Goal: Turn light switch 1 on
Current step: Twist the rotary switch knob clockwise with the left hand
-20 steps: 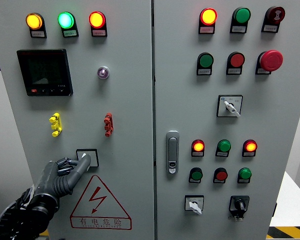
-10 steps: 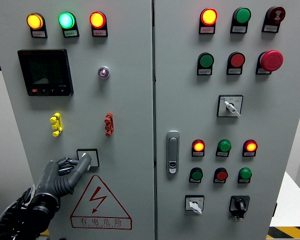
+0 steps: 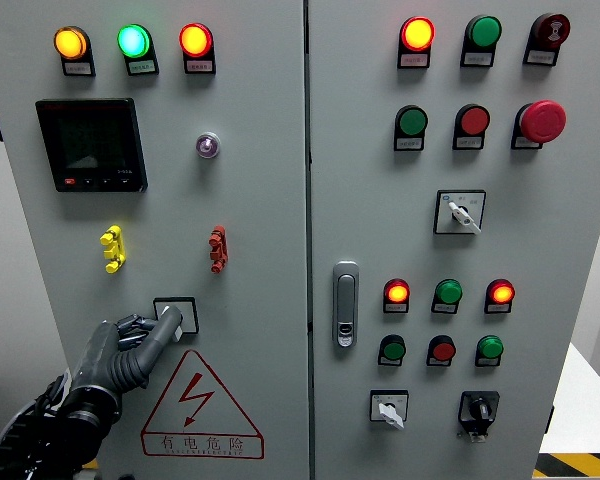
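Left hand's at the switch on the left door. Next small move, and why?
Probably turn the switch's knob with the fingertip. The left hand has one finger extended onto its lower left part, the others curled; nothing here shows that the switch has flipped. The right hand is out of view.

A robot hand reaches up to a switch on a big grey cabinet.

The left hand point(image 3: 130, 345) comes in from the bottom left, and one of its fingers point(image 3: 168, 322) touches the small square light switch point(image 3: 176, 313). Just below is a red warning triangle point(image 3: 200, 405) (it has a lightning bolt). Above are a yellow clip point(image 3: 111, 248), a red clip point(image 3: 217, 248), a dark screen point(image 3: 91, 144), and a glowing green lamp point(image 3: 133, 41).
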### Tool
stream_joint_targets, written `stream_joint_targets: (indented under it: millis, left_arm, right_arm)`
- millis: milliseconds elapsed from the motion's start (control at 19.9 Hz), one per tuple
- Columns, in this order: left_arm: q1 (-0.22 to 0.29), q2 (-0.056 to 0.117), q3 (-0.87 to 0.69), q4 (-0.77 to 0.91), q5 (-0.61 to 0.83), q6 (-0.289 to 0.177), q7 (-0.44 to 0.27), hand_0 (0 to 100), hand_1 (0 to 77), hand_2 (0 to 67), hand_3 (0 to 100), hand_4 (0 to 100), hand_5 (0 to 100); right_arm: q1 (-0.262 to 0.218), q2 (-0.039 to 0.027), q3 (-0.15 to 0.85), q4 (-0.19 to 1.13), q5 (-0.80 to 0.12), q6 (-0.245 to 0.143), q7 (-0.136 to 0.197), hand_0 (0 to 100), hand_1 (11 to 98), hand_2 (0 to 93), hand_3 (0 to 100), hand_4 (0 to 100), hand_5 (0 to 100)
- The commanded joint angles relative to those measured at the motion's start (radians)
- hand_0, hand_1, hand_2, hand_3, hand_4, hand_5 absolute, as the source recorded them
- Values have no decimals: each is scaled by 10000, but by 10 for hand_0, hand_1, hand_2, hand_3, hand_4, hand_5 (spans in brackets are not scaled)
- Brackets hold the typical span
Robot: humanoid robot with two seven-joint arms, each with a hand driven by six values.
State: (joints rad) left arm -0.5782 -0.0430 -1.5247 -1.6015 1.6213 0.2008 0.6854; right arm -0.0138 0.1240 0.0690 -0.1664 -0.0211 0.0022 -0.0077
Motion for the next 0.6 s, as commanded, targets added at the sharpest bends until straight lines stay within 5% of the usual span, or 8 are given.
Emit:
stream_joint_targets:
  millis: [0, 552]
  left_arm:
    - [-1, 0, -1, 0, 1, 2, 3, 773, 493, 605, 1000, 1000, 1000]
    - [-78, -15, 106, 92, 1, 17, 3, 932, 525, 604, 1000, 1000, 1000]
  right_arm:
    - [0, -12, 0, -8, -3, 8, 0, 0, 195, 0, 195, 192, 107]
    - [0, 3, 0, -8, -3, 8, 0, 0, 195, 0, 195, 192, 107]
